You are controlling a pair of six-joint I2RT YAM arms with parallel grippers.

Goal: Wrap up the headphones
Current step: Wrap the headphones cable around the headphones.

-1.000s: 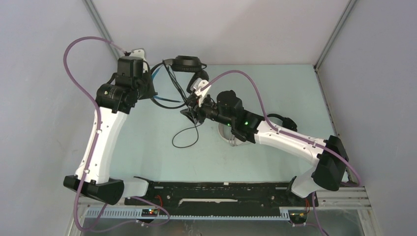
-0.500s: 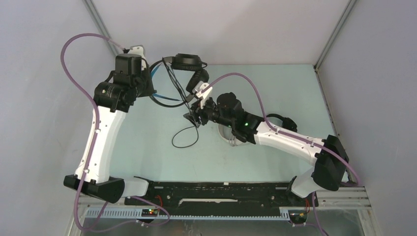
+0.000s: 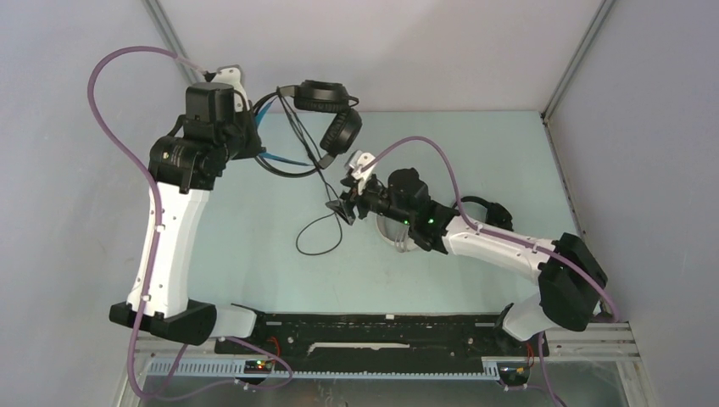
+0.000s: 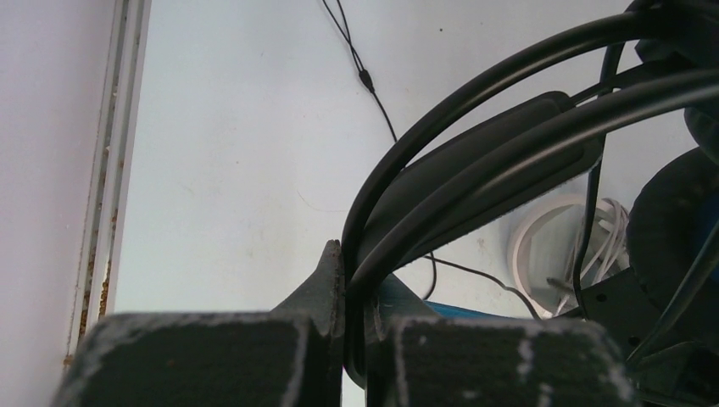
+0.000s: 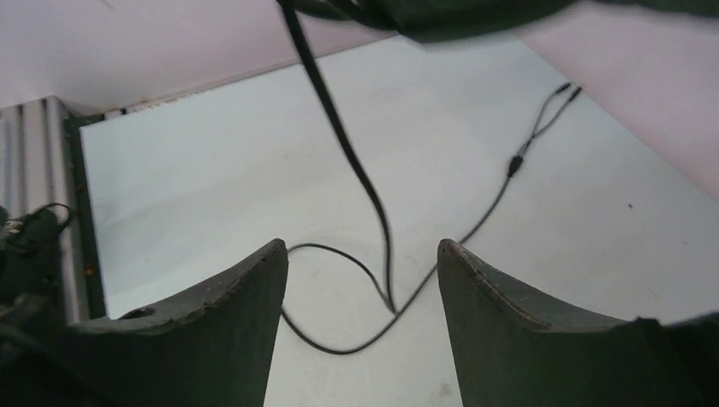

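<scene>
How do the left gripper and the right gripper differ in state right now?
The left gripper is shut on the headband of the black headphones; the right gripper is open and clamps nothing. The left gripper holds the headphones up off the table; the right gripper only has a thin cable hanging ahead of its gap. Both have dark fingers.

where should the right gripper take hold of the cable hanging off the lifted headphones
Take the cable on its straight hanging stretch, above the slack lying on the table. It lines up in the gap of the open right gripper, so close sideways across the strand. The left gripper holds the headphones up by the headband, so that stretch hangs free.
</scene>
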